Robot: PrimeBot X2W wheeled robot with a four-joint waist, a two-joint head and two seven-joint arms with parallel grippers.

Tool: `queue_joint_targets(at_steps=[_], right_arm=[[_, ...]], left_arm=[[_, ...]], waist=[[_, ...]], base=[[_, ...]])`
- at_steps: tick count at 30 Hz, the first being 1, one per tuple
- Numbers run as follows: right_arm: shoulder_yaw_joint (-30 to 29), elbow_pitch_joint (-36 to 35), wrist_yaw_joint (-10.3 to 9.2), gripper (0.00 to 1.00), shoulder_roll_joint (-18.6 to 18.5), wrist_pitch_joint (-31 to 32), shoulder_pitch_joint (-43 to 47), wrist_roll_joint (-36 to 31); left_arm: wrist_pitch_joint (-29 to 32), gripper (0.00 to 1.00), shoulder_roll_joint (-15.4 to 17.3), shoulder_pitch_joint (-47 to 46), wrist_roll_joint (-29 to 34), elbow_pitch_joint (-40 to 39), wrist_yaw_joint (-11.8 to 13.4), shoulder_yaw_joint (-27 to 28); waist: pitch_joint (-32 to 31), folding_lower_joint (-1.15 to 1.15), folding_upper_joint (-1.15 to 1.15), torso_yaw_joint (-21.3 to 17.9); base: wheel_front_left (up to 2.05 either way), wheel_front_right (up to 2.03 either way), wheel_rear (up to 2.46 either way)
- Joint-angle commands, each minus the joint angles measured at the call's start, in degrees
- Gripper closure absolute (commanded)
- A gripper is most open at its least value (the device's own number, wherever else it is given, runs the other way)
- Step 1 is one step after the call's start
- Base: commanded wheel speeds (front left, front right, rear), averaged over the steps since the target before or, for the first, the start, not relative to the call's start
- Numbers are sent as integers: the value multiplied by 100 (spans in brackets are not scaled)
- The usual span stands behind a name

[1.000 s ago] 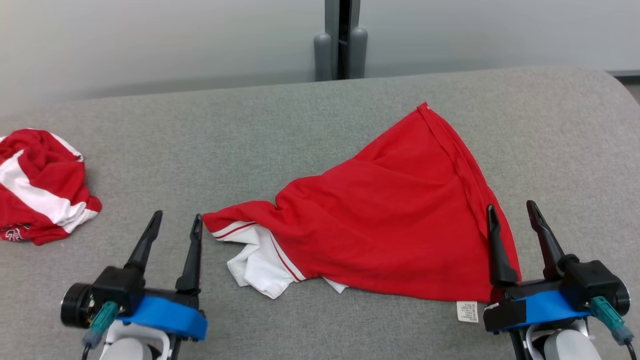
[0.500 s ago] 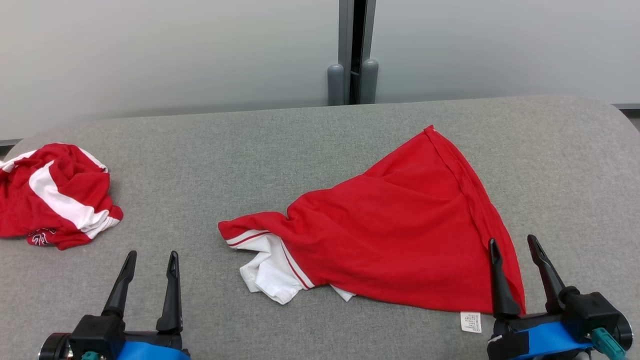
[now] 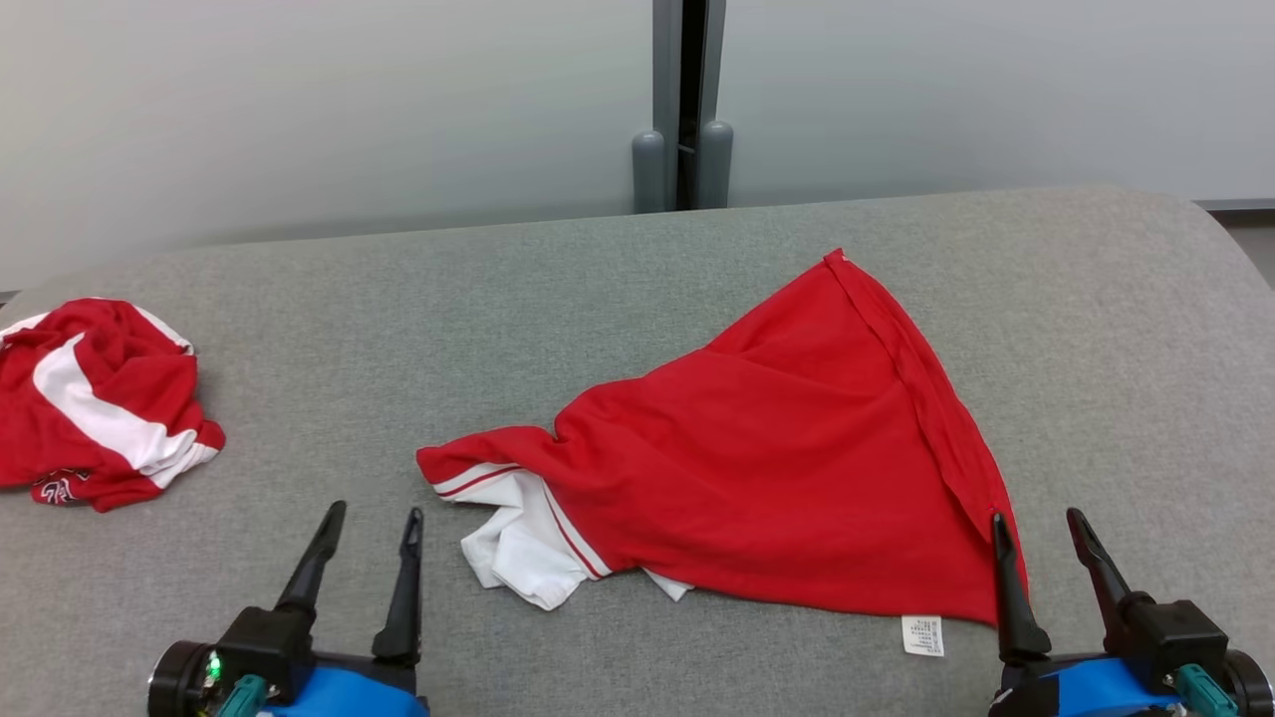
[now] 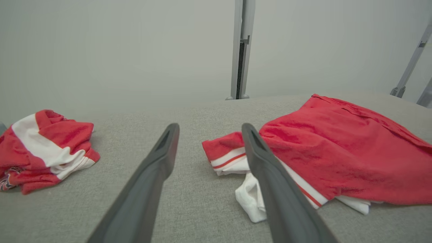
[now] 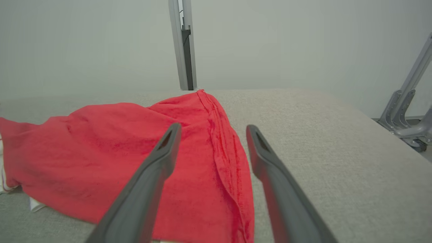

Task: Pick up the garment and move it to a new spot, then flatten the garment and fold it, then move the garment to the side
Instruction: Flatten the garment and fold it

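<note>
The garment is a red shirt with white, red-striped sleeve trim, lying roughly flattened in a triangle on the grey table. A white label sticks out at its near right corner. My left gripper is open just left of the sleeve end, above the table. In the left wrist view the garment lies right of the left gripper. My right gripper is open at the garment's near right corner. From the right wrist, the right gripper straddles the hem of the garment, holding nothing.
A second, crumpled red and white garment lies at the table's far left, also seen as a crumpled garment from the left wrist. A grey post stands behind the table. Metal frame legs stand off the right side.
The head view has shifted, and both grippers now sit lower in it. Over the last half second the left gripper came closer to the sleeve end. The garment lies as before; both grippers stayed open.
</note>
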Motion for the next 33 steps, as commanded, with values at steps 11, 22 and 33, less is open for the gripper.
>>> queue_joint_targets(at_steps=[11, 22, 33], right_arm=[[-247, 984, -5, 0, -4, 0, -257, -219], [-245, 1650, -5, 0, 13, 0, -649, -232], [-65, 2215, -4, 0, 21, 0, -927, -146]], left_arm=[[2, 0, 61, -564, -25, 1162, -77, -371], [2, 0, 152, -851, -89, 2004, -93, -452], [16, 0, 119, -1135, -210, 2528, -97, -697]], waist=[[337, 1, 0, -256], [641, 1, 0, -449], [818, 1, 0, -486]], base=[[0, 0, 0], [0, 0, 0], [0, 0, 0]])
